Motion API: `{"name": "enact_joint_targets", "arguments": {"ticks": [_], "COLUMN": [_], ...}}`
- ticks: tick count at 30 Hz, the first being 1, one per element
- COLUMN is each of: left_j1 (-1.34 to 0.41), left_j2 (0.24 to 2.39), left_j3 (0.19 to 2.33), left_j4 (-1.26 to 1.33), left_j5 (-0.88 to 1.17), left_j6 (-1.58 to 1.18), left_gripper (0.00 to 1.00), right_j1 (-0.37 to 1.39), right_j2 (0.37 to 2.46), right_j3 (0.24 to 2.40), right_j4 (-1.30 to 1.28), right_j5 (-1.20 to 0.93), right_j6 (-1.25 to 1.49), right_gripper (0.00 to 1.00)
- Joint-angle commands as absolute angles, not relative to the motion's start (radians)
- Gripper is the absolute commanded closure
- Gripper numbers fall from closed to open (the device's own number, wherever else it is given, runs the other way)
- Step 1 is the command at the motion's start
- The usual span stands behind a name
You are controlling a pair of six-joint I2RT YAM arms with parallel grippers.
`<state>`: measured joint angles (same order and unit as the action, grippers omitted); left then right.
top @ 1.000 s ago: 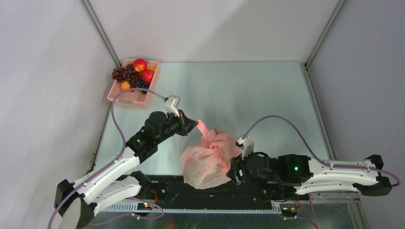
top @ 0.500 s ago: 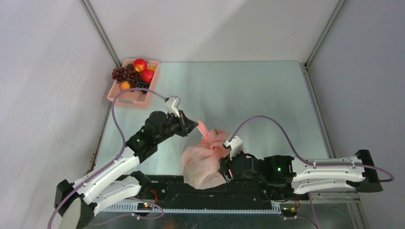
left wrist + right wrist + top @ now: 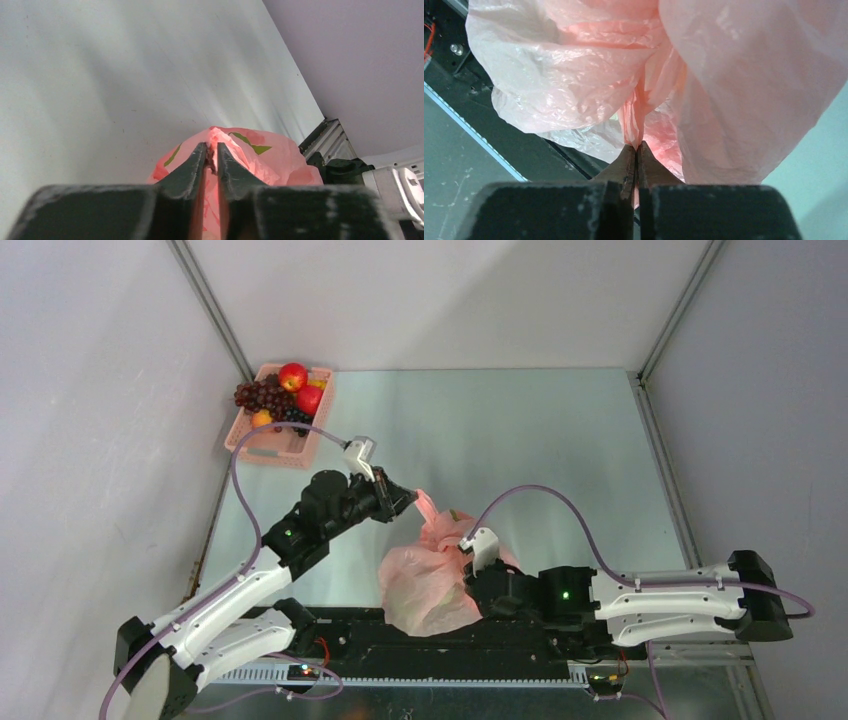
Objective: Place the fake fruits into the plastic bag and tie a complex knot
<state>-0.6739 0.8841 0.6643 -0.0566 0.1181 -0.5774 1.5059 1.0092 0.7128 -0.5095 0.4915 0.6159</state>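
The pink plastic bag (image 3: 430, 580) sits bulging near the table's front edge, between both arms. My left gripper (image 3: 408, 502) is at the bag's upper left. In the left wrist view its jaws (image 3: 211, 146) stand slightly open, and the tip of a twisted bag handle (image 3: 216, 137) still lies in the narrow gap. My right gripper (image 3: 472, 582) presses into the bag's right side, and in the right wrist view it (image 3: 637, 145) is shut on a twisted strip of the plastic bag (image 3: 574, 75). Fake fruits (image 3: 280, 395), red apples and grapes among them, lie in the basket at the back left.
The pink lattice basket (image 3: 272, 445) stands in the far left corner against the wall. A black rail (image 3: 350, 635) with the arm bases runs along the near edge, just under the bag. Grey walls enclose the table (image 3: 520, 440) on three sides.
My right arm has slid left against the bag and its jaws have closed on a strip of it. The left jaws have parted a little around the handle.
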Motion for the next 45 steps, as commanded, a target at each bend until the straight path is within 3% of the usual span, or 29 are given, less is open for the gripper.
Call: {"name": "enact_joint_targets", "arguments": {"ticks": [1, 2, 4, 6, 12, 20, 22, 26, 28, 29, 31, 33, 45], "left_j1": [-0.668, -0.669, -0.669, -0.668, -0.682, -0.714, -0.725, -0.754, -0.760, -0.761, -0.761, -0.761, -0.657], "left_j2": [0.869, 0.862, 0.835, 0.814, 0.820, 0.893, 0.908, 0.939, 0.953, 0.961, 0.968, 0.974, 1.142], "left_j3": [0.671, 0.641, 0.590, 0.544, 0.491, 0.477, 0.478, 0.480, 0.485, 0.493, 0.522, 0.573, 1.135], "left_j4": [0.038, 0.074, 0.138, 0.203, 0.217, 0.248, 0.257, 0.284, 0.289, 0.288, 0.263, 0.224, 0.014], "left_j5": [0.137, 0.139, 0.142, 0.145, 0.095, 0.033, 0.016, 0.004, -0.011, -0.022, -0.053, -0.099, -0.176], "left_j6": [-0.655, -0.688, -0.757, -0.821, -0.889, -0.934, -0.943, -0.953, -0.950, -0.941, -0.913, -0.862, -0.564], "left_gripper": [0.72, 0.57, 0.41, 0.31, 0.24, 0.24, 0.26, 0.40, 0.55, 0.71, 0.92, 0.99, 1.00], "right_j1": [1.498, 1.498, 1.499, 1.497, 1.497, 1.497, 1.497, 1.496, 1.497, 1.497, 1.496, 1.496, 1.457], "right_j2": [0.978, 0.972, 0.957, 0.943, 0.926, 0.940, 0.944, 0.949, 0.951, 0.950, 0.945, 0.932, 0.867], "right_j3": [0.689, 0.684, 0.669, 0.652, 0.638, 0.638, 0.638, 0.638, 0.638, 0.638, 0.638, 0.645, 0.829], "right_j4": [-0.459, -0.443, -0.421, -0.405, -0.375, -0.350, -0.347, -0.339, -0.336, -0.332, -0.332, -0.344, -0.629], "right_j5": [0.509, 0.508, 0.505, 0.501, 0.497, 0.489, 0.489, 0.489, 0.489, 0.490, 0.496, 0.508, 0.632], "right_j6": [0.646, 0.652, 0.660, 0.667, 0.671, 0.668, 0.667, 0.666, 0.664, 0.662, 0.659, 0.657, 0.668], "right_gripper": [1.00, 1.00, 1.00, 1.00, 1.00, 1.00, 1.00, 1.00, 1.00, 1.00, 1.00, 1.00, 1.00]}}
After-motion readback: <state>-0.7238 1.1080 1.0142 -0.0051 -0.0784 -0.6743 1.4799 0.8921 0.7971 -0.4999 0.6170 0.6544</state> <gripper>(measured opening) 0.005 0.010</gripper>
